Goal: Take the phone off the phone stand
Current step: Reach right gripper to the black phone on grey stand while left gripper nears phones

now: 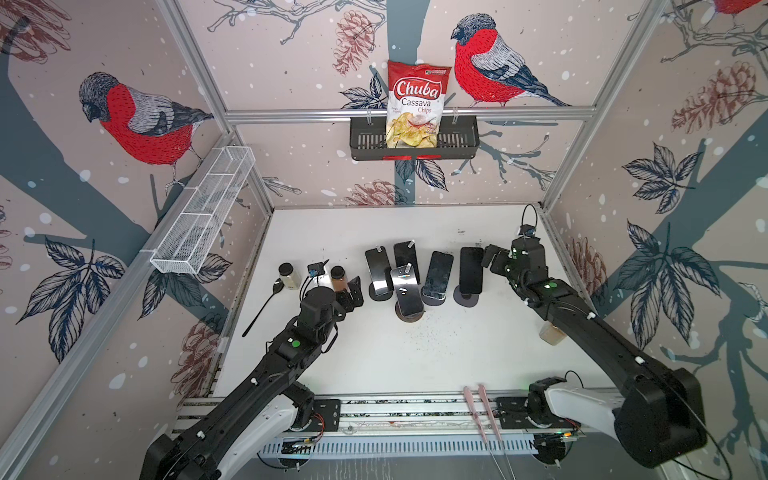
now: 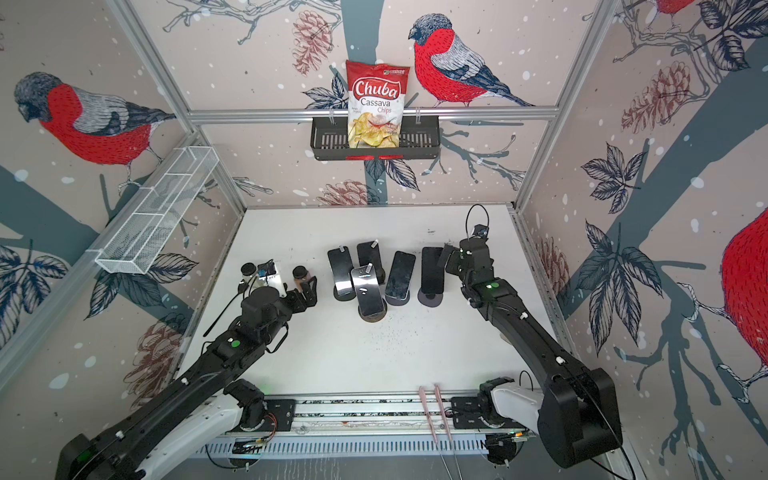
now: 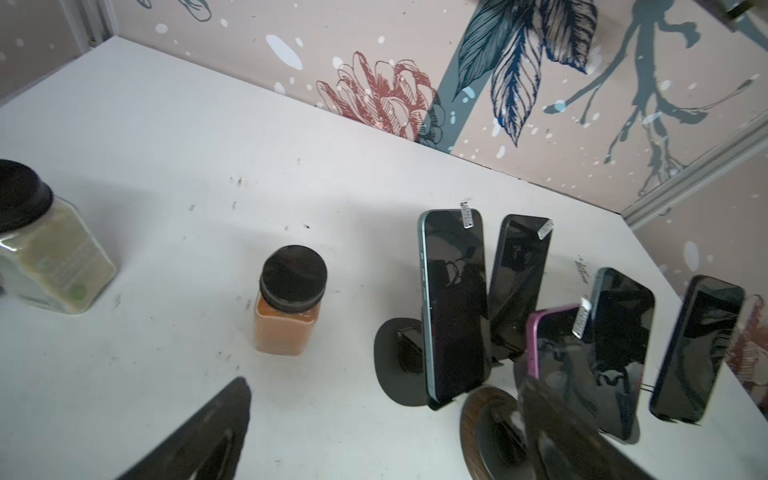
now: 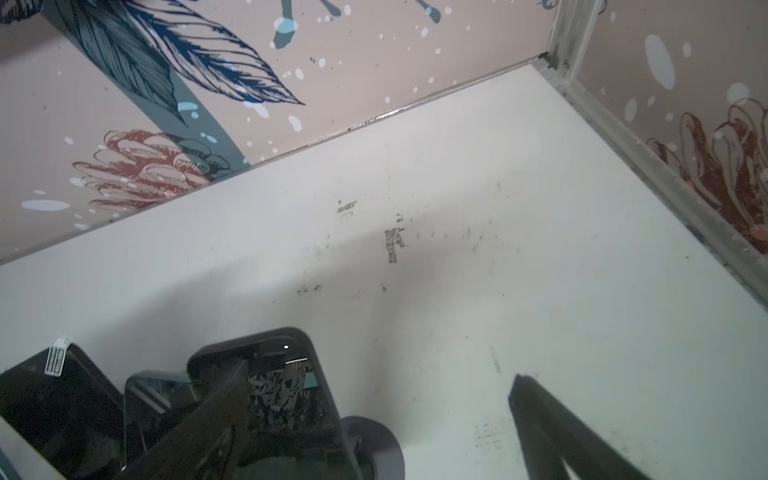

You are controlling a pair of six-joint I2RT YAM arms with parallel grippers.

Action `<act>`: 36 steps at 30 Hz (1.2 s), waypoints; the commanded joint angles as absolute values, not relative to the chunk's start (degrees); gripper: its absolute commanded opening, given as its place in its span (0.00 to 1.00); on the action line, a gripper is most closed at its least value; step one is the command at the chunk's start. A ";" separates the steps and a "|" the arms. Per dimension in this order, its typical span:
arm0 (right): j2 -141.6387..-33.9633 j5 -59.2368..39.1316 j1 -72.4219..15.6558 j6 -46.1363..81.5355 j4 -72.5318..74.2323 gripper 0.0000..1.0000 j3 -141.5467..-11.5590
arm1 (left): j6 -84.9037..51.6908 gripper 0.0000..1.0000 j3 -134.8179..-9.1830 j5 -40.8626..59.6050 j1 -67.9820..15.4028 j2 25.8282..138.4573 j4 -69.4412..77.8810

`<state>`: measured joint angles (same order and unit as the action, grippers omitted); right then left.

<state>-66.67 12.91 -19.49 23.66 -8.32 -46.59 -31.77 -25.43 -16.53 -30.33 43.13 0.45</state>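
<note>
Several dark-screened phones lean on round-based stands mid-table in both top views; the rightmost phone (image 1: 471, 270) (image 2: 432, 270) stands on a dark stand (image 1: 465, 300). My right gripper (image 1: 487, 258) (image 2: 446, 258) is open at that phone's upper right edge. In the right wrist view one finger (image 4: 224, 407) crosses that phone's screen (image 4: 286, 386); the other finger (image 4: 548, 428) hangs over bare table. My left gripper (image 1: 351, 295) (image 3: 384, 399) is open and empty, just left of the leftmost phone (image 1: 378, 270) (image 3: 453, 303). A purple-cased phone (image 3: 540, 332) sits on a wood-rimmed stand (image 3: 471, 419).
Two spice jars (image 1: 289, 276) (image 1: 338, 278) and a black spoon (image 1: 264, 307) lie by my left gripper. Another jar (image 1: 552, 332) sits under the right arm. A chips bag (image 1: 417, 104) fills the back-wall basket (image 1: 365, 141). A wire rack (image 1: 203, 212) lines the left wall.
</note>
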 commanded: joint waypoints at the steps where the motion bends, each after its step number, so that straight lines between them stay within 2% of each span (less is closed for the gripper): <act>1: -66.03 8.73 -20.68 22.20 -11.26 0.99 -46.80 | -36.03 0.99 -24.79 -14.77 -31.58 41.53 0.33; 6: -66.23 6.49 -23.03 21.71 -13.21 0.99 -47.05 | -35.68 0.99 -26.14 -13.00 -33.77 42.43 3.42; 12: -68.84 12.27 -26.35 20.04 -15.62 0.99 -47.90 | -32.42 0.99 -27.21 -13.80 -35.68 48.19 8.62; 23: -76.39 13.97 -29.82 19.59 -14.33 0.99 -50.39 | -26.60 0.99 -27.59 -13.34 -35.86 54.82 17.62; 36: -81.96 20.74 -31.29 19.53 -15.74 1.00 -53.97 | -27.27 0.99 -26.10 -12.17 -35.86 54.01 20.78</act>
